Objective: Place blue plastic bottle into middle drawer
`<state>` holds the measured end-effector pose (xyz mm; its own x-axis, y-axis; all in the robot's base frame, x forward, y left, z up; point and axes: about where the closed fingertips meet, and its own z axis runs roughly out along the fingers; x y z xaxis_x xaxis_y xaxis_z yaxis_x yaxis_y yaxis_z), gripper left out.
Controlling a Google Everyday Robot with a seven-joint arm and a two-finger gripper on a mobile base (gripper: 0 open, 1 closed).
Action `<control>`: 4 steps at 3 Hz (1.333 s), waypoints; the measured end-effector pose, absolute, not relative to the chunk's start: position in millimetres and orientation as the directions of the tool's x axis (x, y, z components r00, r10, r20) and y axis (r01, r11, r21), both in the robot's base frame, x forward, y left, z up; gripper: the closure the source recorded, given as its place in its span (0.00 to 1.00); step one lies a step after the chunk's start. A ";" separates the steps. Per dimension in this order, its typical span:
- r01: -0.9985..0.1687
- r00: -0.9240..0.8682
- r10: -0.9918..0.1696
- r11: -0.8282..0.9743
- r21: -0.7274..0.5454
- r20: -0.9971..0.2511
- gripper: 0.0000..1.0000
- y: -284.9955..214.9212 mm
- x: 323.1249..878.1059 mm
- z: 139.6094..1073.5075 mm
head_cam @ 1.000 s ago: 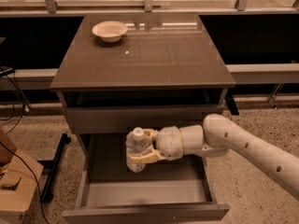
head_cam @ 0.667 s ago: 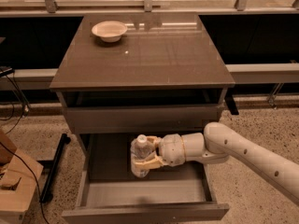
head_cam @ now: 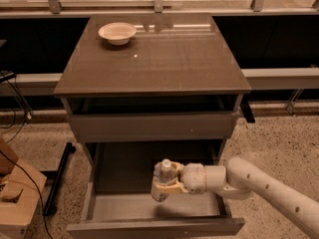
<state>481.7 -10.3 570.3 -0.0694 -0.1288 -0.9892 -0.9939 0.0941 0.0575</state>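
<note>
Gripper [head_cam: 165, 187] closed round lower body of blue plastic bottle [head_cam: 162, 174], tan fingers clamped on it; arm comes in from 4 o'clock. I have bottle inside outline of open middle drawer [head_cam: 119, 207], low over pale floor; can't tell if base touches. My read: carry done; left to do: lower, let go, pull clear. Bottle long axis near upright, white cap up, tipped slightly toward 1 o'clock. Upper drawer front [head_cam: 149, 126] shut, 12 o'clock of bottle. White bowl [head_cam: 117, 33] at 11 o'clock on cabinet top [head_cam: 164, 63].
</note>
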 end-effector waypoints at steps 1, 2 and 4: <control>-0.987 -0.077 -0.088 0.148 0.064 -0.993 1.00 -26.2 488.9 544.7; -0.981 -0.091 -0.086 0.177 0.074 -0.992 1.00 -36.5 502.6 517.4; -0.975 -0.139 -0.140 0.190 0.111 -0.980 0.73 -36.9 520.8 476.1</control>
